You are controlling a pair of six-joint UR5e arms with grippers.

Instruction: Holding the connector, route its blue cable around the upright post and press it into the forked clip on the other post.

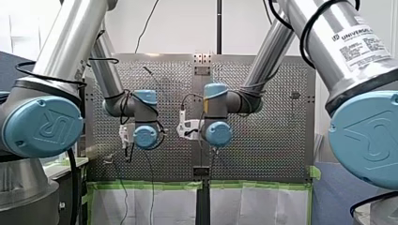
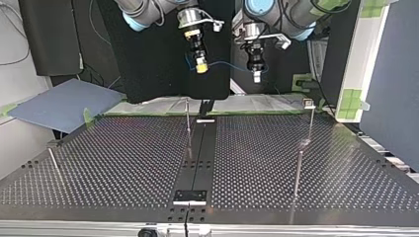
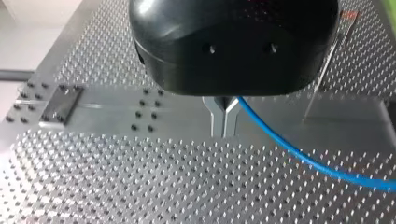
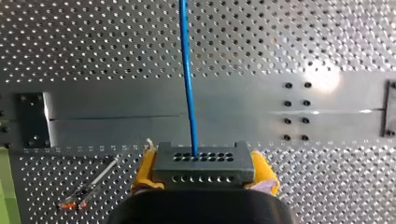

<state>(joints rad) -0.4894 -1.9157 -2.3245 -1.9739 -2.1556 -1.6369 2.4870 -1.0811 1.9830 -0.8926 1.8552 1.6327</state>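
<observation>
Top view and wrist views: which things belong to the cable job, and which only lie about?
Job: connector, in my right gripper; blue cable, pinched by my left gripper; plain upright post; post with a head, probably the forked clip.
Lying about: blue mat; green tape; thin leaning rod at the top view's left.

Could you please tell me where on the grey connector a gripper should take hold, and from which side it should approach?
Grip the connector across its two short ends, approaching from the back, opposite the holed face where the blue cable leaves. The block is long and flat, so those ends give parallel faces, and the cable runs free. My right gripper has its yellow pads placed so.
</observation>
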